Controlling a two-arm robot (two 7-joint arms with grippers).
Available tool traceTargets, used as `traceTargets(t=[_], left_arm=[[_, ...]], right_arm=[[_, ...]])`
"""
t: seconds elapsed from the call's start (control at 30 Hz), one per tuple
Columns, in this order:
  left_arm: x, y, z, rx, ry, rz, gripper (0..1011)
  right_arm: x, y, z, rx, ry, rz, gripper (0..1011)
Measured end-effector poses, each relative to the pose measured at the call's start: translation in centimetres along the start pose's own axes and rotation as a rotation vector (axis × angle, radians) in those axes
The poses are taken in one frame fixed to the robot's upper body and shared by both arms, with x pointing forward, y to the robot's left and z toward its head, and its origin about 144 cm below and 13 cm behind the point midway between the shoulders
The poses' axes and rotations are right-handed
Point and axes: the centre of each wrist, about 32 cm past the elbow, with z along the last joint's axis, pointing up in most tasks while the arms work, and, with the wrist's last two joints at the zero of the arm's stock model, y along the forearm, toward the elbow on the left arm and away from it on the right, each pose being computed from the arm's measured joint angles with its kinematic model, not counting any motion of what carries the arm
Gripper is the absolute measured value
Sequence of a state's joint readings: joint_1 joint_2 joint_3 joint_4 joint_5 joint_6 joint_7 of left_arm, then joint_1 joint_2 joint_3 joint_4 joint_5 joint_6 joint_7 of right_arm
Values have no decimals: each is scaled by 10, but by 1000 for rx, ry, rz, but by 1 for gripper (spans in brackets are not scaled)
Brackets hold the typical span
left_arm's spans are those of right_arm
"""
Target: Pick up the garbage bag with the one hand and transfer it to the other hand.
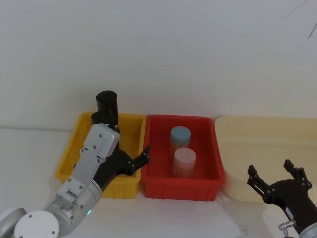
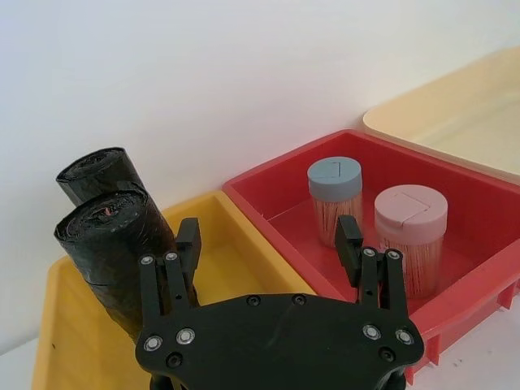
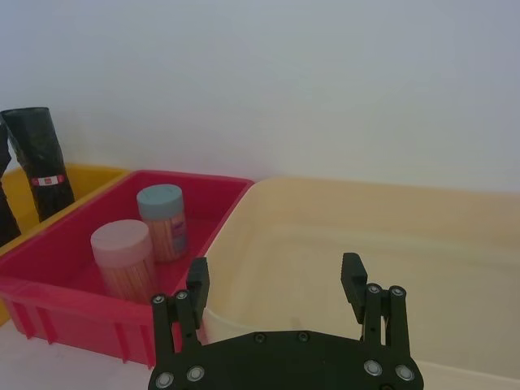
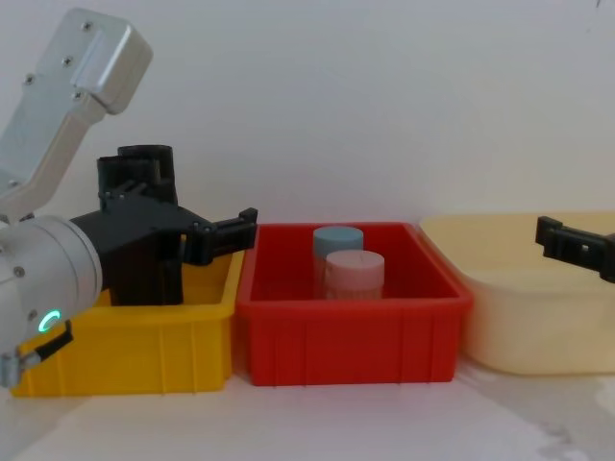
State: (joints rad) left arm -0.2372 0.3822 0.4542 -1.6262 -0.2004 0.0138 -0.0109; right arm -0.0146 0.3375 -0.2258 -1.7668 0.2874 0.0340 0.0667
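Observation:
Two black rolls stand upright in the yellow bin (image 2: pixel 236 244). The nearer one, plain on the side I see, is the garbage bag (image 2: pixel 106 260). The roll behind it (image 2: pixel 96 172) carries a red-and-white sticker in the right wrist view (image 3: pixel 39 158). My left gripper (image 2: pixel 268 236), on the green-lit arm, hangs open over the yellow bin. One of its fingers (image 2: pixel 187 244) is right beside the garbage bag, which stands outside the jaws. My right gripper (image 3: pixel 275 272) is open and holds nothing above the cream tub (image 3: pixel 406 244).
A red bin (image 1: pixel 208 186) stands between the yellow bin and the cream tub. It holds a blue-lidded jar (image 1: pixel 181 135) and a pink-lidded jar (image 1: pixel 184 161). A white wall rises close behind all three containers.

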Motion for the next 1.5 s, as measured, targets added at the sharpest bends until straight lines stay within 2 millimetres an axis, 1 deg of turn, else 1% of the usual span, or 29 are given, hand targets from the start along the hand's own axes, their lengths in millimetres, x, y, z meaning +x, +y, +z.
traceTargets(t=[1.07, 1.4, 1.5], left_arm=[[0, 0, 0, 0, 0, 0, 1001], [0, 0, 0, 0, 0, 0, 1001], [0, 0, 0, 0, 0, 0, 1001]], right_arm=[[0, -1, 0, -1, 0, 3, 1002], [4, -4, 8, -14, -8, 68, 1002], [4, -3, 15, -28, -21, 112, 1002]])
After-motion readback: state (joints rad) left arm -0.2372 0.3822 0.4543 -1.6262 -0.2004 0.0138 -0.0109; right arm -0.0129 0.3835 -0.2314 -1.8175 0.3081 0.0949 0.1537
